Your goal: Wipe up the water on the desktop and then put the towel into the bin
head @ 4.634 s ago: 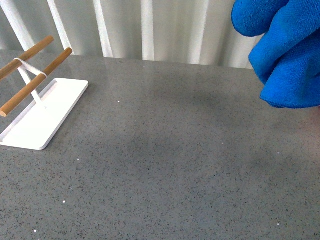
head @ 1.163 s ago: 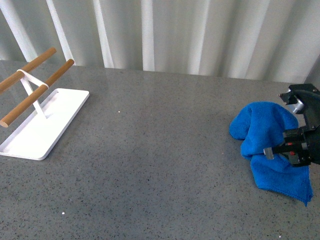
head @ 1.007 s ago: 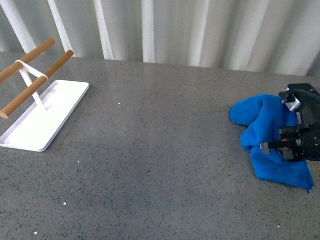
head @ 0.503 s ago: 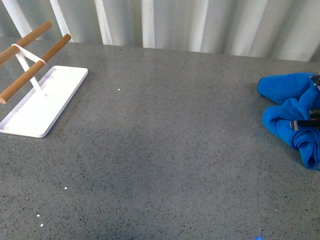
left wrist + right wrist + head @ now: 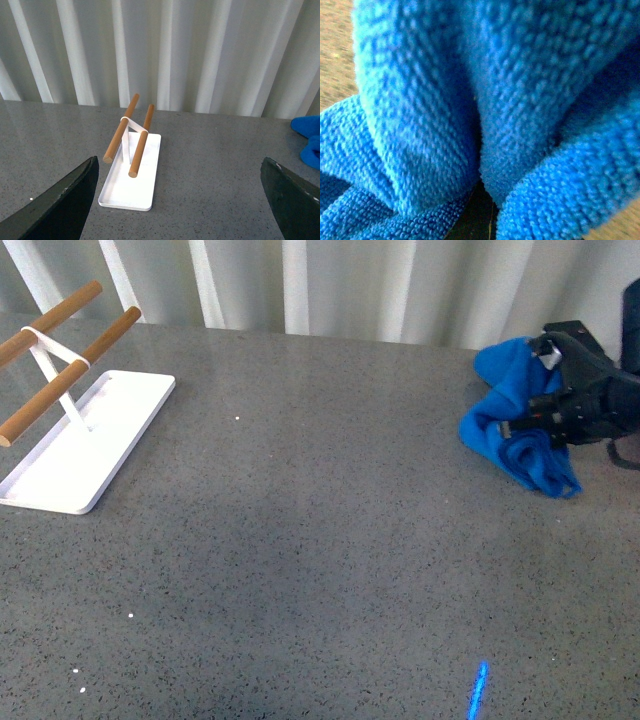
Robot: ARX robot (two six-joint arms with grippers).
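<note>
Towel (image 5: 515, 425) bunched into thick blue folds, well apart from the white tray (image 5: 70, 475), at the opposite side of the desktop (image 5: 330, 540) and level with the tray's far end. The right gripper (image 5: 528, 385) is clamped on the towel, with one black finger above the bundle and one at its near side, and cloth bulges out between them. Whether the lowest fold touches the stone cannot be told from the front view. The right wrist view is filled by the same cloth (image 5: 470, 100) (looped microfibre pile, deep creases), with tan-brown surface at two corners.

The left gripper (image 5: 177, 215) is spread wide with nothing between its two dark fingers (image 5: 60, 205). It hangs on the near side of the tray (image 5: 125, 192), which shows through the gap. On the tray stands a white support carrying two wooden rods (image 5: 60, 380), parallel and tilted upward toward the far end. Beyond the tray rises a white ribbed wall (image 5: 350, 285).
</note>
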